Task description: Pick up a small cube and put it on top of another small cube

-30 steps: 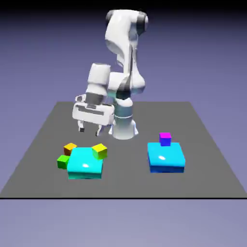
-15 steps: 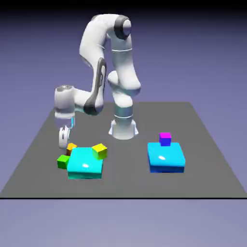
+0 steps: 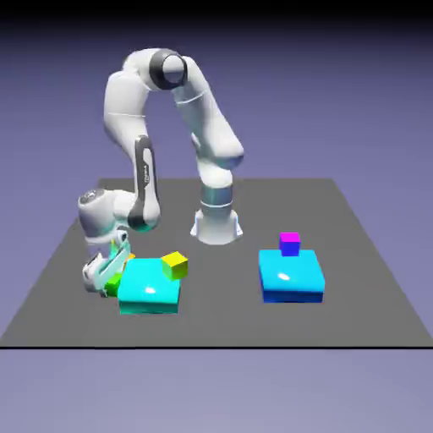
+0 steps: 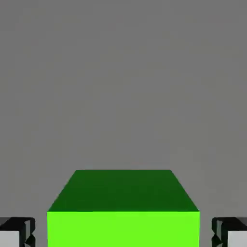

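Observation:
The small cube [image 4: 123, 212] is bright green and fills the lower middle of the hand view, resting on the grey table. My gripper [image 4: 123, 236] straddles it, with one fingertip [image 4: 17, 234] to its left and the other to its right. A thin strip of table shows between each tip and the cube's sides. In the exterior view my gripper [image 3: 105, 272] is down at table level beside the left cyan block [image 3: 149, 289]. It covers most of the small cube [image 3: 112, 284], of which only a green sliver shows.
A yellow-olive cube [image 3: 175, 265] sits at the left cyan block's far right corner. A second cyan block [image 3: 292, 279] on the exterior view's right carries a purple cube [image 3: 290, 243]. The robot's base [image 3: 216, 224] stands behind, near the middle.
The arm swung to the exterior view's left and dropped from above the table to the green cube. The jaws narrowed from wide open to just outside the cube's sides.

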